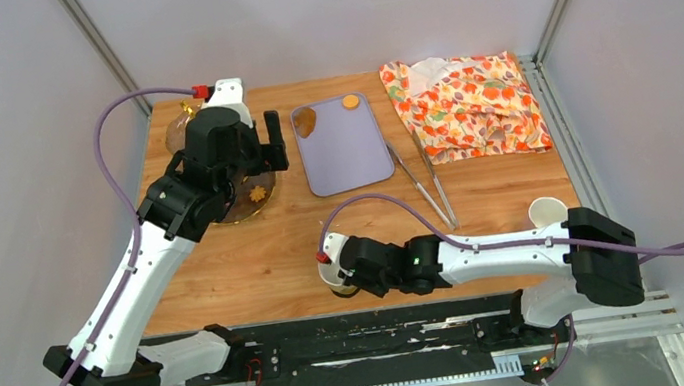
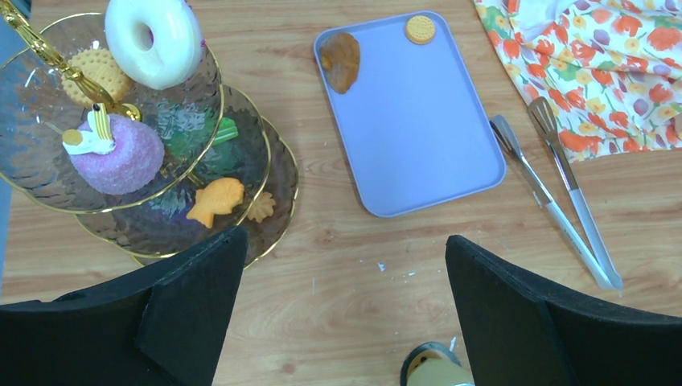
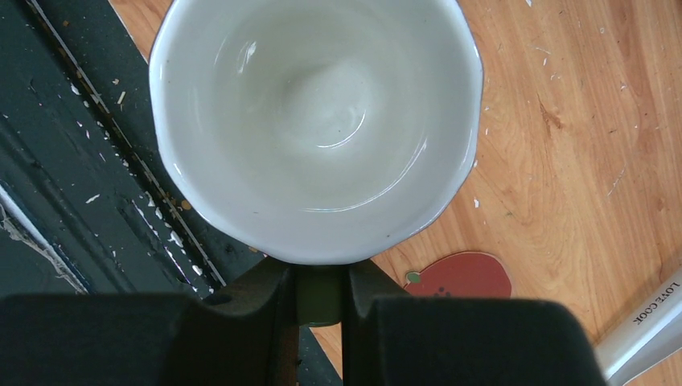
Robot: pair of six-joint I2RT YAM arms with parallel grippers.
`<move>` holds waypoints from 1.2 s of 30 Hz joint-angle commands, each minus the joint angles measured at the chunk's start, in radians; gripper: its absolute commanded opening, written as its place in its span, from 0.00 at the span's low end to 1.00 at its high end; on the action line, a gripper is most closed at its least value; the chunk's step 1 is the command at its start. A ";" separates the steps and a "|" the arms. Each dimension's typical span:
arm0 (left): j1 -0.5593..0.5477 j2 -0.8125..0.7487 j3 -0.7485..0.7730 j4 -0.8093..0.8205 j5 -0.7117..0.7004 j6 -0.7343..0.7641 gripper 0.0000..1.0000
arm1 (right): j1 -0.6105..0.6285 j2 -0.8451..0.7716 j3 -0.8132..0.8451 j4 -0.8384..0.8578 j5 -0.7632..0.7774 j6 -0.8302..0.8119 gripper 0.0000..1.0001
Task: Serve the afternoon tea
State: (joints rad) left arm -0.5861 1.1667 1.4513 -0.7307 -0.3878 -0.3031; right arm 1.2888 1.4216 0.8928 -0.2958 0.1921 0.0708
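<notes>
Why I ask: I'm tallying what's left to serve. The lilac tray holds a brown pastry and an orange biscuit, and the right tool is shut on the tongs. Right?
Not quite: the right tool is shut on a white mug, not the tongs, which lie loose on the table; the right wrist view shows it. The lilac tray does hold the brown pastry and orange biscuit.

the tray point(image 2: 426, 121) is lilac. the far-right cloth point(image 2: 595, 64) shows orange and red flowers on cream. the stand point(image 2: 241, 121) is clear glass with gold rims; its donut point(image 2: 153, 36) is white, its cake point(image 2: 121, 157) pink. the mug point(image 3: 314, 121) is white.
</notes>
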 commanded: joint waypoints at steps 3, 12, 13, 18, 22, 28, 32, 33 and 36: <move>0.005 0.002 0.000 0.033 0.003 0.006 0.98 | 0.017 -0.013 0.018 0.052 0.038 0.021 0.01; 0.005 0.026 0.005 0.056 0.019 -0.002 0.98 | 0.017 -0.014 0.019 0.017 0.059 0.031 0.38; 0.005 0.029 0.007 0.055 0.021 -0.002 0.98 | 0.017 -0.019 0.021 0.013 0.063 0.032 0.42; 0.005 0.033 0.009 0.059 0.021 0.001 0.98 | 0.017 -0.048 0.038 -0.011 0.086 0.027 0.57; 0.005 0.035 0.014 0.059 0.012 0.011 0.98 | 0.016 -0.091 0.076 -0.075 0.089 0.018 0.60; 0.005 0.044 -0.001 0.090 0.006 0.019 0.98 | 0.016 -0.194 0.135 -0.253 0.048 -0.013 0.62; 0.004 0.072 -0.001 0.100 0.017 0.008 0.98 | -0.046 -0.311 0.137 -0.360 0.096 0.012 0.62; 0.005 0.080 0.001 0.102 0.029 0.007 0.98 | -0.106 -0.364 0.127 -0.375 0.096 0.028 0.62; 0.005 0.091 0.003 0.105 0.060 0.006 0.98 | -0.291 -0.495 0.086 -0.409 0.104 0.081 0.61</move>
State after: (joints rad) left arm -0.5861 1.2396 1.4509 -0.6632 -0.3592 -0.2958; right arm 1.1919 1.0706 1.0077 -0.5877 0.2531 0.0891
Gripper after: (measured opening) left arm 0.982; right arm 0.619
